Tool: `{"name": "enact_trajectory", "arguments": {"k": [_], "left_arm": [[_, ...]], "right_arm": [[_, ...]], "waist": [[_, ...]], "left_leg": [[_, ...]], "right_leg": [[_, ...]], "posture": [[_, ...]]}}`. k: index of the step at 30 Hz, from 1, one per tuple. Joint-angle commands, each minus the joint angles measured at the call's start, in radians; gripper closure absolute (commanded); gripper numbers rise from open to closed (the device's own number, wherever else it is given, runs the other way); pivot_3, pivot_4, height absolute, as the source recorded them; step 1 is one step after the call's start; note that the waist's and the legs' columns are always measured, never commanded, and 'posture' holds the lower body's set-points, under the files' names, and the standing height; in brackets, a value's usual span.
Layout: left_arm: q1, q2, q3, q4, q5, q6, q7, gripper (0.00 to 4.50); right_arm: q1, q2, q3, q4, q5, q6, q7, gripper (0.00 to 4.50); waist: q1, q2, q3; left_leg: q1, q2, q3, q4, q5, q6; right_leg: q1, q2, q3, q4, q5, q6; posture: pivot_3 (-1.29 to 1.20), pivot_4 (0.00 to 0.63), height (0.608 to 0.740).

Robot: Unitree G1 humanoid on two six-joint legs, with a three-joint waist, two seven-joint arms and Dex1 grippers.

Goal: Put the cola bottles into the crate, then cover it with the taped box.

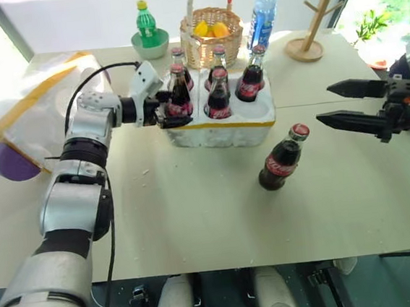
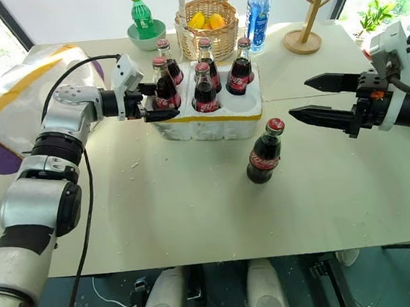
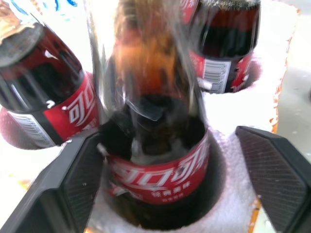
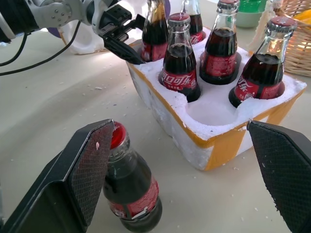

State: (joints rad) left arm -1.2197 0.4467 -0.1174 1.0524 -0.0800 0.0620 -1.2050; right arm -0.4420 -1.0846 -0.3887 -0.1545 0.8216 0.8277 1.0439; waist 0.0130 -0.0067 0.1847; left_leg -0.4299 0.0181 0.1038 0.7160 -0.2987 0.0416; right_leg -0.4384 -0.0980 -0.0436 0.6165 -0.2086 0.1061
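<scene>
while five cola bottles (image 1: 218, 94) stand in the crate (image 1: 220, 126) toward the table's (image 1: 196, 212) far edge, our head views show the sixth bottle (image 1: 284, 157) upright on the table just in front of the crate's right corner. our right gripper (image 1: 346, 105) hangs released, to that bottle's right and nearer it than the left gripper (image 2: 153, 104). the taped box (image 1: 30, 105) lies at the far left corner.

from the left wrist, our fingers (image 3: 73, 187) stand apart around a seated bottle (image 3: 155, 170), not pressing it.

from the right wrist, the loose bottle (image 4: 129, 187) stands just beside one finger (image 4: 90, 165), neck up, so we judge a short sideways reach comes next.
</scene>
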Motion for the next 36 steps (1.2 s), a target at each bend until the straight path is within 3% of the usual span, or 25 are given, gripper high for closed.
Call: {"name": "enact_trajectory", "arguments": {"k": [1, 8, 11, 14, 18, 23, 31, 36], "left_arm": [[-0.022, 0.047, 0.074, -0.071, -0.060, 0.054, -0.054, 0.08], [0.052, 0.272, 0.197, -0.508, -0.277, 0.434, -0.234, 0.08], [0.184, 0.396, 0.215, -0.775, -0.400, 0.619, -0.318, 0.08], [0.324, 0.470, 0.225, -0.988, -0.481, 0.711, -0.330, 0.08], [0.480, 0.472, 0.226, -1.159, -0.525, 0.751, -0.260, 0.08], [0.551, 0.448, 0.208, -1.227, -0.532, 0.726, -0.194, 0.08], [0.556, 0.426, 0.204, -1.245, -0.560, 0.731, -0.133, 0.08], [0.555, 0.428, 0.196, -1.256, -0.572, 0.732, -0.124, 0.08]], "right_arm": [[-0.027, -0.043, -0.053, 0.033, -0.024, -0.030, 0.005, 0.00], [0.179, -0.092, -0.271, 0.021, -0.035, 0.032, 0.049, 0.00], [0.307, -0.040, -0.359, -0.054, -0.023, 0.068, 0.028, 0.00], [0.414, 0.038, -0.368, -0.172, -0.045, 0.035, -0.018, 0.00], [0.489, 0.215, -0.284, -0.361, -0.016, 0.032, -0.169, 0.00], [0.505, 0.365, -0.132, -0.433, -0.074, -0.012, -0.315, 0.00], [0.500, 0.445, 0.011, -0.418, -0.103, -0.049, -0.390, 0.00], [0.414, 0.491, 0.106, -0.340, -0.135, -0.085, -0.419, 0.00]], "waist": [[-0.001, 0.000, 0.000], [-0.001, 0.001, 0.000], [-0.002, 0.002, -0.001], [-0.002, 0.001, -0.001], [-0.001, 0.001, -0.002], [-0.001, 0.001, -0.001], [-0.001, 0.001, -0.001], [-0.002, 0.001, -0.001]], "left_leg": [[0.000, 0.000, 0.000, 0.000, 0.000, 0.000], [-0.004, 0.005, 0.000, -0.001, 0.000, 0.000], [-0.002, 0.005, 0.001, 0.000, 0.000, 0.000], [0.005, 0.005, 0.000, 0.000, 0.000, 0.000], [0.007, 0.005, -0.002, 0.000, -0.002, 0.003], [0.009, 0.004, -0.002, 0.000, 0.000, -0.001], [0.009, 0.004, -0.001, 0.000, 0.000, -0.001], [0.009, 0.004, -0.001, 0.000, 0.000, -0.001]], "right_leg": [[0.000, 0.000, 0.000, 0.000, 0.000, 0.000], [-0.004, 0.002, 0.000, 0.002, 0.000, 0.000], [-0.002, 0.002, 0.000, 0.002, 0.000, 0.000], [0.004, 0.002, 0.000, 0.000, 0.000, 0.000], [0.007, 0.001, 0.001, -0.001, -0.002, -0.004], [0.009, 0.001, 0.001, 0.001, -0.002, -0.004], [0.009, 0.002, 0.001, 0.001, -0.002, -0.004], [0.009, 0.002, 0.001, 0.001, -0.002, -0.004]], "posture": [[0.00, 0.150, 0.740], [0.00, 0.150, 0.740], [0.00, 0.150, 0.740], [0.00, 0.150, 0.740], [0.00, 0.150, 0.740], [0.00, 0.150, 0.740], [0.00, 0.150, 0.740], [0.00, 0.150, 0.740]]}}
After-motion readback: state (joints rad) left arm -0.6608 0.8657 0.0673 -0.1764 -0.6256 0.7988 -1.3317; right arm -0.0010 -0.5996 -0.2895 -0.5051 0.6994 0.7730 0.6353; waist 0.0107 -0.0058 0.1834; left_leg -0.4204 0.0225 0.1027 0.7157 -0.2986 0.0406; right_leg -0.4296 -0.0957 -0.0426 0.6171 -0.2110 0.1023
